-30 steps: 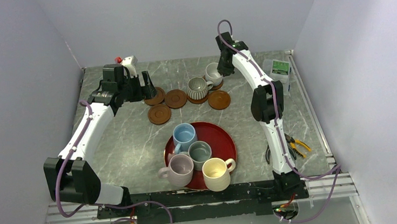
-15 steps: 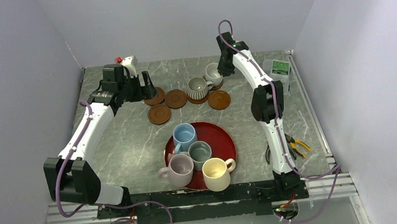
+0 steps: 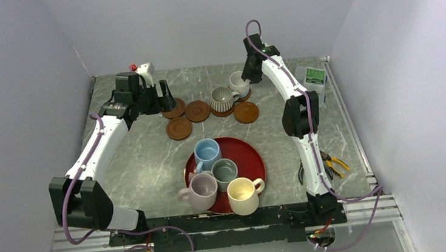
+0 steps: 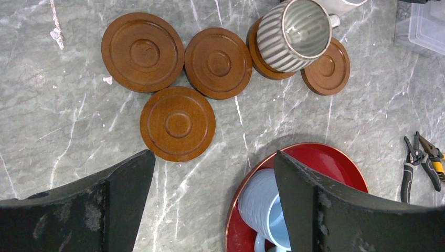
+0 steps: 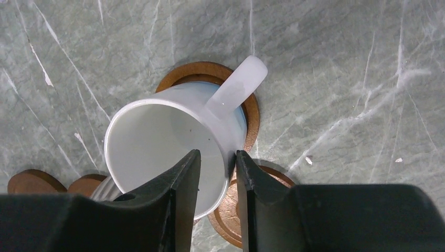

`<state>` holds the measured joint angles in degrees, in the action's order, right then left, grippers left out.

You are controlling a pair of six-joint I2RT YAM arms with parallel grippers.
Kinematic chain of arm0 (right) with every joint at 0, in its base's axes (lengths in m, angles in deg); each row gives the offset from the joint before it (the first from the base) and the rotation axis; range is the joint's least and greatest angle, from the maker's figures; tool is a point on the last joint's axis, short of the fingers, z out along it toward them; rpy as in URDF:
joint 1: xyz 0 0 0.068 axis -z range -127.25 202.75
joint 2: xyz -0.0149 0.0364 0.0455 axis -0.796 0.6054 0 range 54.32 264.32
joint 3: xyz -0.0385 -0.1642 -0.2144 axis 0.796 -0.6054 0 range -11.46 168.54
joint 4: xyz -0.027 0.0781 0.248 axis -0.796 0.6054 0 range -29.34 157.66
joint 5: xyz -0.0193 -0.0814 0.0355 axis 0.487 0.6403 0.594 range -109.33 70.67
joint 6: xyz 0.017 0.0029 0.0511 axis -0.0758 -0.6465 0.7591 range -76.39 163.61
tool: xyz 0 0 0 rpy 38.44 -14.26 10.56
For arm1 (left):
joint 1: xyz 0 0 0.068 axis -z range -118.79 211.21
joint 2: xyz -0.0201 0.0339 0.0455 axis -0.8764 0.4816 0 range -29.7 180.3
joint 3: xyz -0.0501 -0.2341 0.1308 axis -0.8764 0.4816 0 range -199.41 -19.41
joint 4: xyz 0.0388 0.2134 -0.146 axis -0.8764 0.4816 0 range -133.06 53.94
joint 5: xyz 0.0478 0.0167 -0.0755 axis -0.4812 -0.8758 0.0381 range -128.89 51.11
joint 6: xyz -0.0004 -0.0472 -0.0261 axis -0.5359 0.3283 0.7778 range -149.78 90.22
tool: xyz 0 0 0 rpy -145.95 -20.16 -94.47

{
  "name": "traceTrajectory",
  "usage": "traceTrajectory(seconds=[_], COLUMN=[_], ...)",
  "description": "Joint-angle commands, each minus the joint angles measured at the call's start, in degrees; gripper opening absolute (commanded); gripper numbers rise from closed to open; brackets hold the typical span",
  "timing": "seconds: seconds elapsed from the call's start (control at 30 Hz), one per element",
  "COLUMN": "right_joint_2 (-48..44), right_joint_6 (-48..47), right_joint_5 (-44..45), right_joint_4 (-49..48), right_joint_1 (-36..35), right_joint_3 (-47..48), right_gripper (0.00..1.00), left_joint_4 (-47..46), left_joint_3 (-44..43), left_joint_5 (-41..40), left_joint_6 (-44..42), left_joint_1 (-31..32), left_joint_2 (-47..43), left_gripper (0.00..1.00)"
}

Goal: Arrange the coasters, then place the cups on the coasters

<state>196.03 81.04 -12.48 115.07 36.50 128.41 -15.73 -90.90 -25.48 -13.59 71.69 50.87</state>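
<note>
- The right pincer (image 5: 218,157) straddles the wall of the white mug (image 5: 157,142) beside its handle, one finger inside and one outside. The jaws are slightly apart, with a gap at the inner finger, so I judge the mug set down rather than gripped.
- The white mug stands upright on a coaster (image 5: 194,72) at the far middle of the worktop (image 4: 63,131), which is where the task wants it.
- Just beside it, the ribbed grey mug (image 4: 296,34) stands on its own coaster (image 4: 257,52).
- The left pincer (image 4: 213,157) hangs empty with its jaws wide apart above the bare coasters (image 4: 177,123). There are three, closely clustered, and it is probably placed to nudge them.
- The light-blue mug (image 3: 206,152), grey-green mug (image 3: 224,170), lilac mug (image 3: 202,190) and cream mug (image 3: 242,194) wait on the red tray (image 3: 250,154).
- The label on the clear box (image 3: 312,78) is too small to read, and the pliers (image 4: 420,157) show no marking.
</note>
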Motion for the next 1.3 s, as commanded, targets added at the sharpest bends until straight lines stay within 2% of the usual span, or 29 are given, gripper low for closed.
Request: traceTrajectory(seconds=[0.0, 0.3, 0.67, 0.87, 1.03, 1.27], right_joint_2=[-3.3, -7.9, -20.6, -36.6, -53.9, -73.1], right_joint_6=[-0.2, -0.1, -6.2, -9.5, -7.0, 8.3], right_joint_5=[-0.7, -0.6, -3.1, -5.7, -6.6, 0.2], right_joint_4=[-2.9, -4.4, -6.2, -5.8, -7.3, -5.4], right_joint_1=[0.3, 0.3, 0.2, 0.0, -2.1, -16.7], right_joint_3=[2.3, 0.2, -7.3, -24.0, -46.7, -73.5], right_gripper=[0.36, 0.40, 0.41, 0.43, 0.46, 0.52], left_joint_4=[-0.6, -1.0, -2.6, -3.0, -3.4, -3.7], left_joint_3=[-2.3, -2.0, -0.8, -0.6, -0.5, -0.1], left_joint_5=[-0.4, -0.6, 0.0, 0.3, 0.9, 0.1], left_joint_6=[-0.2, -0.3, -0.6, -0.5, -0.3, -0.8], left_joint_1=[0.0, 0.0, 0.0, 0.0, 0.1, 0.2], left_joint_2=[-1.1, -1.2, -2.3, -2.8, -3.1, -3.3], left_gripper=[0.90, 0.90, 0.89, 0.89, 0.89, 0.89])
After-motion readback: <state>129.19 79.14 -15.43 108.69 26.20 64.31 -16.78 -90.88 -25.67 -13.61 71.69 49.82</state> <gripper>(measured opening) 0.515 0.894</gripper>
